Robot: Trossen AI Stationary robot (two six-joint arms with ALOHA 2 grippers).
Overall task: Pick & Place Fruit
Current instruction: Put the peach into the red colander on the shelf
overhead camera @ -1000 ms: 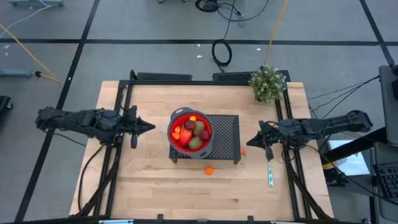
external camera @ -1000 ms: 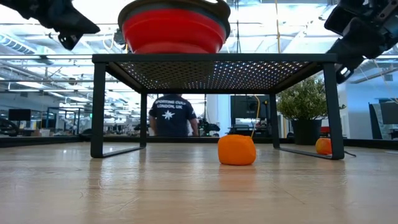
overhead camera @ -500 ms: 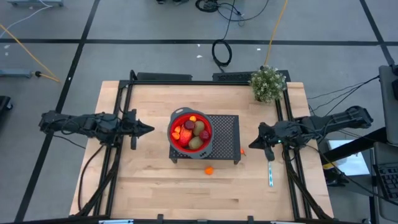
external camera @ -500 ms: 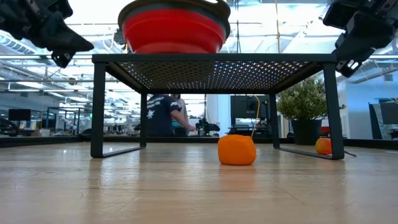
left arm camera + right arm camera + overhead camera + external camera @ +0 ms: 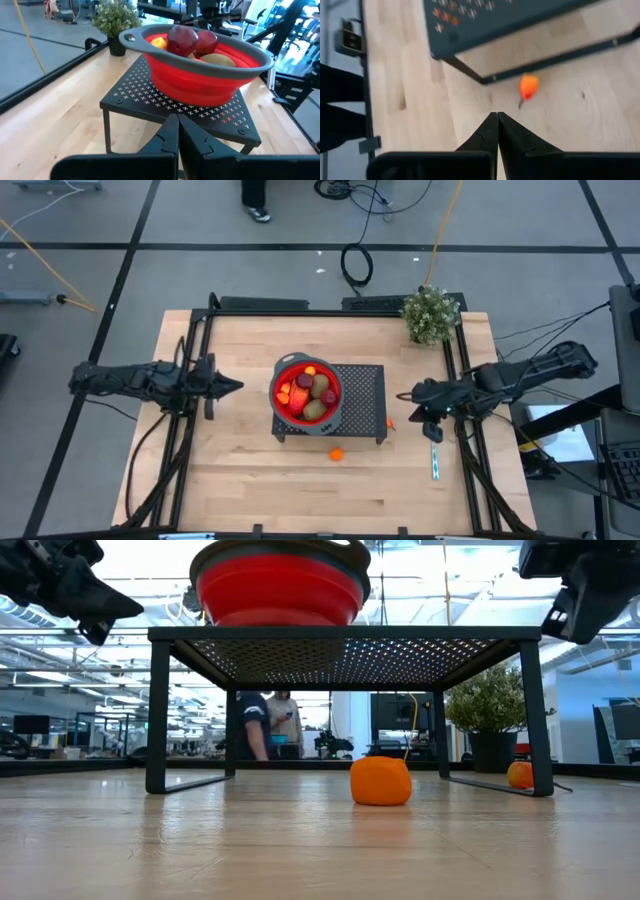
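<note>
Right pincer (image 5: 418, 416) is fully closed, holding nothing, hovering over the bench (image 5: 240, 470) just off the right side of the black mesh rack (image 5: 362, 385). Its wrist view looks down on a small orange piece (image 5: 528, 85) lying beside the rack's leg. Left pincer (image 5: 238, 386) is also closed and empty, waiting left of the red bowl (image 5: 280, 375).

Most fruit already sits in the bowl on the rack: dark red ones (image 5: 183, 39), two brown ovals (image 5: 321, 386), orange bits. Two strays are left on the bench: an orange ball (image 5: 336, 453) in front of the rack, and the piece by the leg.

Handling guess: light toy pieces, probably soft or smooth, and the ball will roll if nudged. Open first, then straddle the widest middle from above.
</note>
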